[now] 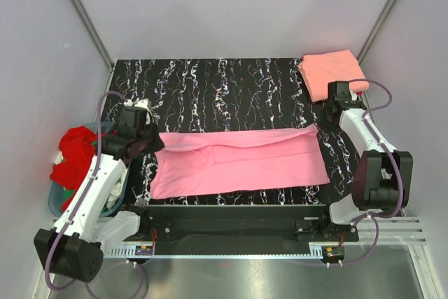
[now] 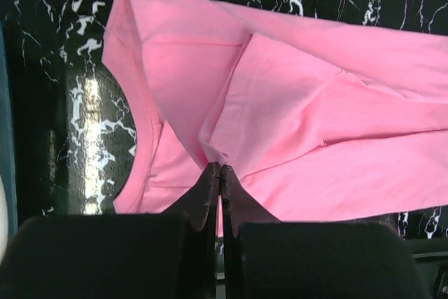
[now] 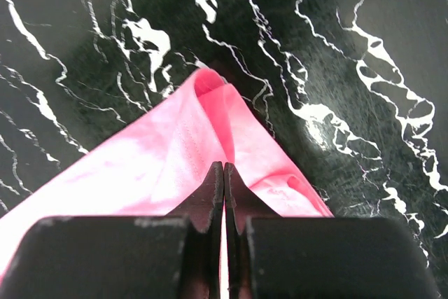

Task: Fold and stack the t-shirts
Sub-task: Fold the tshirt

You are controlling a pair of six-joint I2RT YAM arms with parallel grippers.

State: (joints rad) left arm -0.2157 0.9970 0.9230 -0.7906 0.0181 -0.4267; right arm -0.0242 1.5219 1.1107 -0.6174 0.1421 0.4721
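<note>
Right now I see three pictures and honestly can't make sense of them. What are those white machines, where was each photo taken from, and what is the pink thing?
The white machines are two robot arms fixed at the near edge of a black marbled table. The wide picture looks down from above; the other two come from small cameras on each wrist, so the dark wedges at the bottom are that arm's own jaws.

The pink t-shirt lies stretched across the table. The left gripper is shut on its left end, the right gripper on its right corner.

A folded salmon-orange t-shirt lies at the far right corner. Left of the table, a basket holds red cloth.
</note>
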